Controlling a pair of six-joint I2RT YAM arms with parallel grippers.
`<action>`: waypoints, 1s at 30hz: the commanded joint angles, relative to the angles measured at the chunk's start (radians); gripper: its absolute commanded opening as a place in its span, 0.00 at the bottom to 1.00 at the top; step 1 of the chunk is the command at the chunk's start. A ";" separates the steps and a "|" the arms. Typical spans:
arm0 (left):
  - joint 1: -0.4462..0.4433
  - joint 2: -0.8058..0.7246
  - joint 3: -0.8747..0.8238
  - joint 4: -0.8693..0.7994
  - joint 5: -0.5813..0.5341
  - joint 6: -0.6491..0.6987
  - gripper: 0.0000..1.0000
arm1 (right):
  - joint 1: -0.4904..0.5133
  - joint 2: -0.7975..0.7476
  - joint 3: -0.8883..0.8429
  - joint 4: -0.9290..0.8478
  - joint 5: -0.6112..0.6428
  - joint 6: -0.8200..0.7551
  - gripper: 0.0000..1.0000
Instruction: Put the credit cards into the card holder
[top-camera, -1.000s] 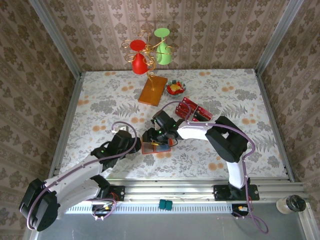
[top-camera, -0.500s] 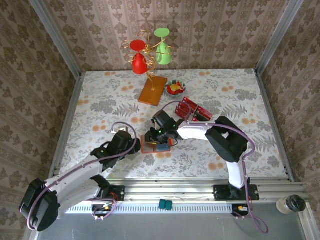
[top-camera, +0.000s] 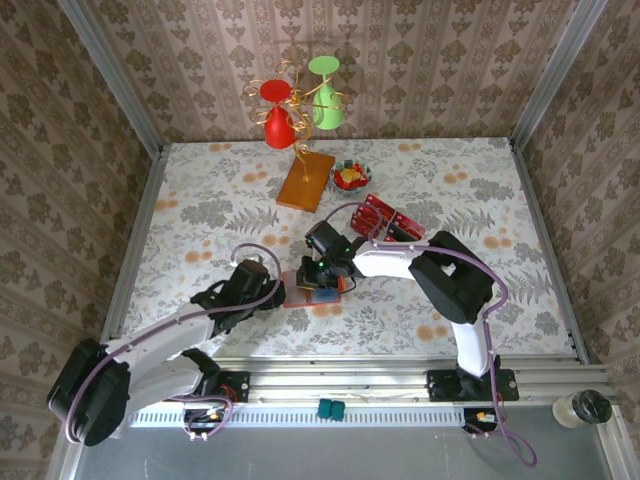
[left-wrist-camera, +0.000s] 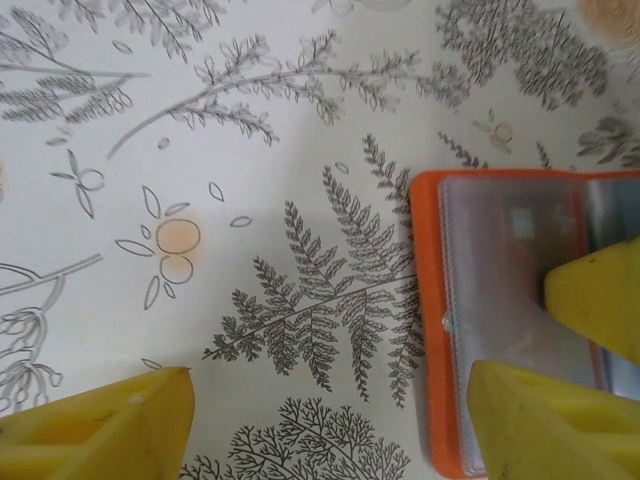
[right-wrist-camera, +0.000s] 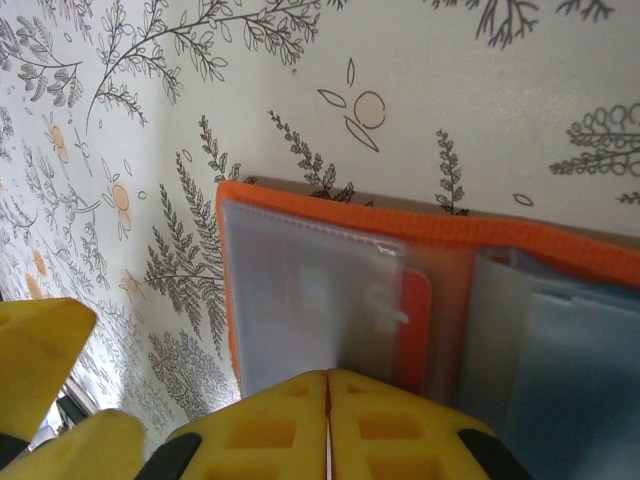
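**Nothing legible is showing**

The red credit cards (top-camera: 385, 218) are carrying tiny pale markings that are too small to read from above. The card holder (right-wrist-camera: 300, 290) is presenting clear pockets with no readable lettering.

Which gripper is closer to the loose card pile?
Right. Right gripper, over the holder, is just near-left of the cards; left gripper sits farther left at the holder's edge.
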 joint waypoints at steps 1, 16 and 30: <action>0.008 0.031 0.024 0.038 0.027 0.035 0.74 | -0.005 0.016 0.027 -0.067 0.023 -0.012 0.10; -0.011 0.068 0.023 0.103 0.032 0.045 0.75 | -0.002 -0.035 -0.020 -0.055 0.075 0.068 0.11; -0.048 0.175 0.057 0.106 0.033 0.059 0.75 | 0.003 -0.090 -0.070 0.003 0.073 0.125 0.12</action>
